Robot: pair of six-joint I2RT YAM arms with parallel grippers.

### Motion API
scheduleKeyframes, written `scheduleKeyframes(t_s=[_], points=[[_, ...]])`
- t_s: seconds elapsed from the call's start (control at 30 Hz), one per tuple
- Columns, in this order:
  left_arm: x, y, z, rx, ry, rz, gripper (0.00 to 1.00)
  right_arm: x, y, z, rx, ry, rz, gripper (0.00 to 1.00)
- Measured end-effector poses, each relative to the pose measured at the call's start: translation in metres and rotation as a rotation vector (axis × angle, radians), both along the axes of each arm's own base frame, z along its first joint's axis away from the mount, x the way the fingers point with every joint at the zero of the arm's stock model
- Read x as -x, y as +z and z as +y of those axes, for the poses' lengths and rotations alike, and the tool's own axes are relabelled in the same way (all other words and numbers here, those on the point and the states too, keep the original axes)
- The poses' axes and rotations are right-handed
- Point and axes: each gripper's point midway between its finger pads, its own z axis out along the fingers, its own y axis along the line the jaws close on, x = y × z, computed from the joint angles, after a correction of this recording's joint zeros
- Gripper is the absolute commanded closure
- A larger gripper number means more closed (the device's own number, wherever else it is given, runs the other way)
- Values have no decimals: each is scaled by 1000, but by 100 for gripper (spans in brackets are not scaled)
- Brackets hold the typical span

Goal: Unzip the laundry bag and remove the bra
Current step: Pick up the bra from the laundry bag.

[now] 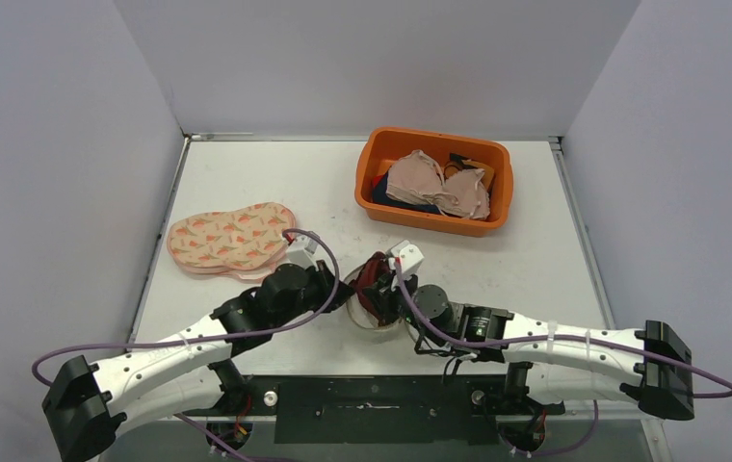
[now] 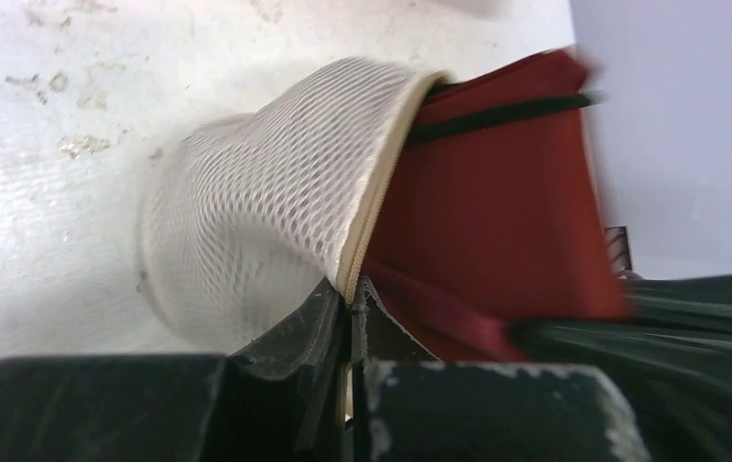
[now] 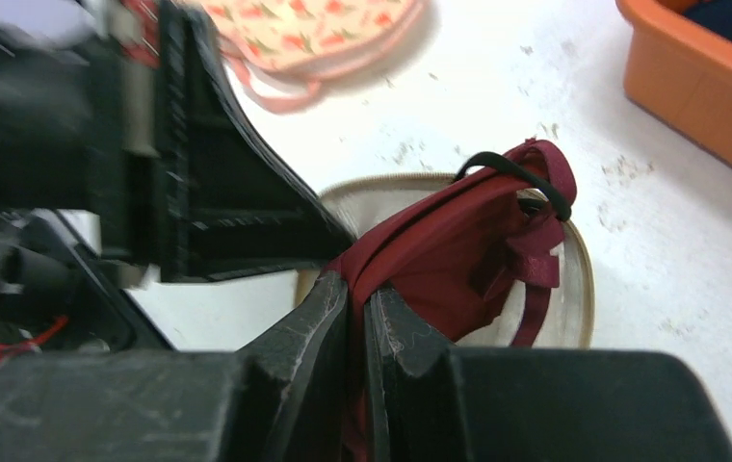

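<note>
Laundry bag [image 2: 247,192] sits unzipped, red bra [image 3: 449,250] poking out; orange tub [image 1: 430,219] upper right holds clothes. Left gripper [image 2: 351,300] pinches the bag rim, right gripper [image 3: 357,289] clamps the bra.

Both arms are white plastic link shells [image 1: 165,358] with chunky black joint housings [image 1: 285,289] and thin purple cables [image 1: 92,347] looping alongside. The matte black fingers [image 2: 295,346] look scuffed and grainy. The black base plate [image 1: 372,414] has silver screws [image 1: 270,397].
</note>
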Motion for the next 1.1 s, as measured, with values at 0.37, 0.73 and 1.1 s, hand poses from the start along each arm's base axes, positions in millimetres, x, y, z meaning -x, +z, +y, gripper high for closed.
scheduleKeyframes(t_s=[0.37, 0.73, 1.1], points=[[-1, 28, -4, 62, -2, -35, 100, -12, -11, -13, 58, -86, -7, 95], [3, 12, 2, 50, 10, -4, 100, 7, 49, 11, -65, 73, -9, 95], [0, 8, 4, 35, 33, -4, 100, 23, 42, 9, 73, 181, 29, 95]])
